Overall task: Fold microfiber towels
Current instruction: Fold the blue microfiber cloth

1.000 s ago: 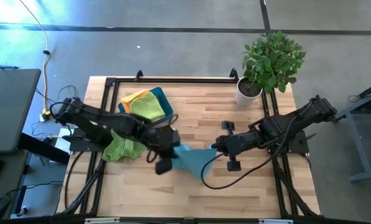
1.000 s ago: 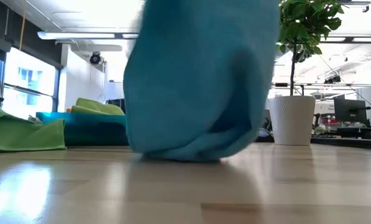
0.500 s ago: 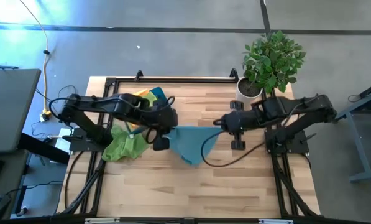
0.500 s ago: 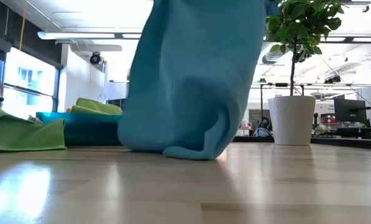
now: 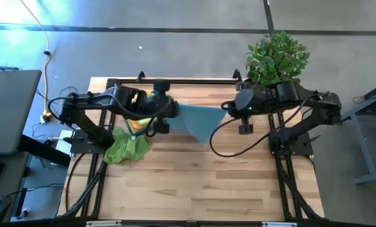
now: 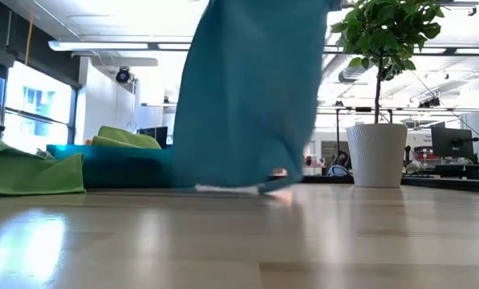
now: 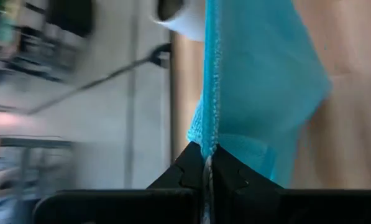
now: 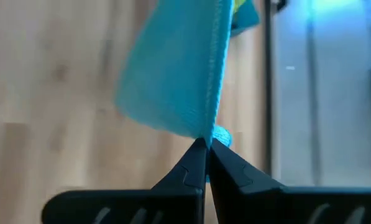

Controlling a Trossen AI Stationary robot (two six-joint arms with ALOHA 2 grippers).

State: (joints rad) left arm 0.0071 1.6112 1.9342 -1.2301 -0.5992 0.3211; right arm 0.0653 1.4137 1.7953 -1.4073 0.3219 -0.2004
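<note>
Towel under handling: one light blue microfiber towel (image 5: 199,120), stretched in the air between the two grippers over the far half of the table (image 5: 200,183). In the low view it hangs as a broad sheet (image 6: 251,96), its bottom edge at or just above the wood; contact cannot be confirmed.

Left gripper (image 5: 172,108) is clenched on one top corner of the light blue towel; the left wrist view shows the two fingers pressed together with the cloth's hem running up out of the pinch (image 7: 209,163). Right gripper (image 5: 226,106) is likewise clenched on the opposite corner, and the right wrist view shows the hem rising from between its closed fingertips (image 8: 206,148).

Container: a teal tray (image 5: 167,99) sits at the far left of the table, largely beneath the left arm. Visible contents are a yellow-orange cloth (image 5: 136,98) and a lime green cloth (image 6: 127,137) heaped above the tray's rim; further contents cannot be made out.

Outside the tray, a crumpled green towel (image 5: 126,148) lies on the table just beside it, toward the near left.

A potted plant (image 5: 274,58) in a white pot (image 6: 376,154) stands at the far right corner, well apart from the tray.
</note>
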